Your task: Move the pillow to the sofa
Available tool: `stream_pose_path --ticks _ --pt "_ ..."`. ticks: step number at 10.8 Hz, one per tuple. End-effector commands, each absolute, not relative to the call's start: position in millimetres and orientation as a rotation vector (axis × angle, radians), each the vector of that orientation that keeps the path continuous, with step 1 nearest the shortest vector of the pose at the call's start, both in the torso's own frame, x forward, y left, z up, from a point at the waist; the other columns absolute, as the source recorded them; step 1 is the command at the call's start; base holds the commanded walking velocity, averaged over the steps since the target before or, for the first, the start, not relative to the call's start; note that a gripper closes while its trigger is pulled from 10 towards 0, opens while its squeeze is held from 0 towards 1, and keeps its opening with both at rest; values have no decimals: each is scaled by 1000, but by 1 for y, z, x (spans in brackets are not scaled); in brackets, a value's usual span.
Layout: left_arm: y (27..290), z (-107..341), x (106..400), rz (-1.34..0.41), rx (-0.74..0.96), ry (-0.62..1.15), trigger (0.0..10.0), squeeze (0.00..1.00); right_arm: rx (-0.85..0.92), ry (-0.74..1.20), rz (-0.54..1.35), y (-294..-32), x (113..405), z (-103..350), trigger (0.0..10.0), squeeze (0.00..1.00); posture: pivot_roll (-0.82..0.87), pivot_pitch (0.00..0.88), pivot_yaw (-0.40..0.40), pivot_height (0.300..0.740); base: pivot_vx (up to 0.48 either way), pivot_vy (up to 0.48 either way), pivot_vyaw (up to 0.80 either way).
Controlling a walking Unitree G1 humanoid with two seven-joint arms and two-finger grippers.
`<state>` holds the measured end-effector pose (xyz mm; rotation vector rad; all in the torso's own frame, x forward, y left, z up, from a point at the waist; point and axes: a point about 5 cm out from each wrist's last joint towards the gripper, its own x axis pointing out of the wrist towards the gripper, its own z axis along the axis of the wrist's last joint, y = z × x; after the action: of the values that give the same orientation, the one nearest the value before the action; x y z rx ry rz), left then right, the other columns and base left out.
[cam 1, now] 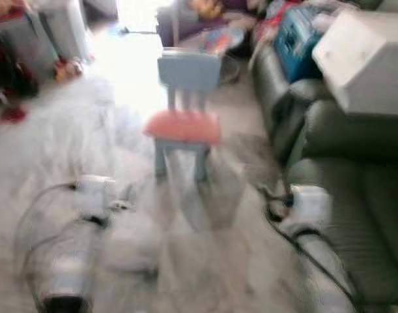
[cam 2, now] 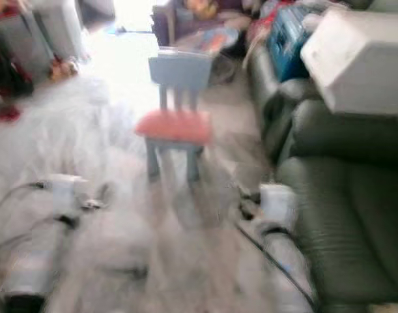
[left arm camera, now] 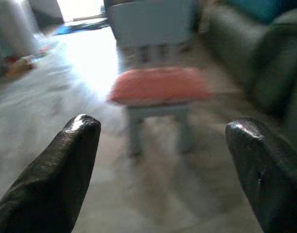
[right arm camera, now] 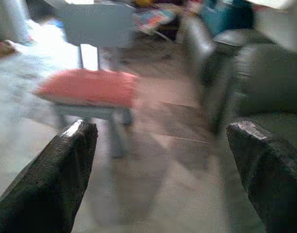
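Blurred head view: orange pillow (cam 1: 184, 126) lying on the seat of a small blue chair (cam 1: 187, 72), at 12 o'clock ahead of both arms. Dark green sofa (cam 1: 355, 189) at 3 o'clock. Left gripper (left arm camera: 163, 170) and right gripper (right arm camera: 160, 170): fingers spread, empty, apparently well short of the pillow.

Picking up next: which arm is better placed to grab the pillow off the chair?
Roughly even, both open. The pillow on the chair lies between them, centred in the left gripper view, off-centre from the right gripper. Left, marginally.
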<state>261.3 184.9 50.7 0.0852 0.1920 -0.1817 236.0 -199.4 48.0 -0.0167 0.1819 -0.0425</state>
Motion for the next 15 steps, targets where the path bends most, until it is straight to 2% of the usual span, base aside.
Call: stream_pose_path --ticks 1,3,7,14,15 --pt "201 54 261 -147 106 195 10000 0 1 141 -7 -187 244 57 10000 0 -36 0 -11 740 435 0 0" --pt "200 53 262 -147 100 199 10000 0 0 141 -9 -188 245 57 10000 0 -38 0 -11 740 426 0 0" --pt "199 52 264 -137 86 217 10000 0 -3 141 -8 -189 246 58 10000 0 -43 0 -13 740 264 400 0" --pt "196 54 269 -152 108 203 10000 0 -7 134 -7 -189 249 60 10000 0 -47 0 -11 740 0 432 0" --pt "196 55 269 -159 116 197 10000 0 -5 132 -7 -189 250 60 10000 0 -45 0 -11 740 398 266 0"
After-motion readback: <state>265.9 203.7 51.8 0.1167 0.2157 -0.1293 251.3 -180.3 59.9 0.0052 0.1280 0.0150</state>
